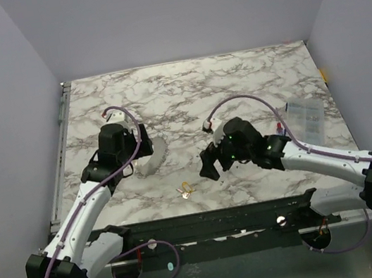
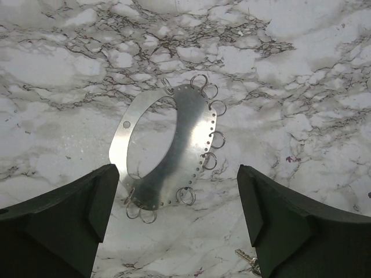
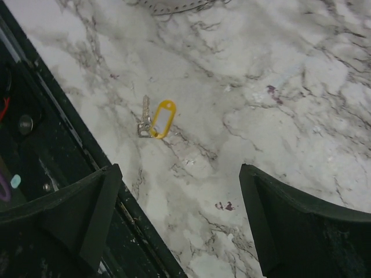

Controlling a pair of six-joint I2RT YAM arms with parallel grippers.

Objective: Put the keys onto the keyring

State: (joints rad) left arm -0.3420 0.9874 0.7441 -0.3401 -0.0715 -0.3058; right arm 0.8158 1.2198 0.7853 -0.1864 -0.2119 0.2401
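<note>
A small silvery key (image 3: 144, 117) lies flat on the marble beside a yellow oval tag (image 3: 163, 119), near the table's front edge (image 1: 183, 194). A grey metal disc (image 2: 188, 145) with a large hole carries several thin wire keyrings (image 2: 186, 196) around its rim. My left gripper (image 2: 175, 191) hovers over the disc's near end, open and empty; in the top view it (image 1: 137, 154) sits just left of the disc (image 1: 153, 157). The key's tip (image 2: 246, 256) peeks out by its right finger. My right gripper (image 3: 178, 179) is open over bare marble, the key ahead to its left.
A black rail (image 1: 207, 221) runs along the table's near edge, close to the right gripper's left finger (image 3: 87, 202). A clear plastic packet (image 1: 306, 119) and a pen-like stick (image 1: 280, 127) lie at the right. Grey walls stand on three sides.
</note>
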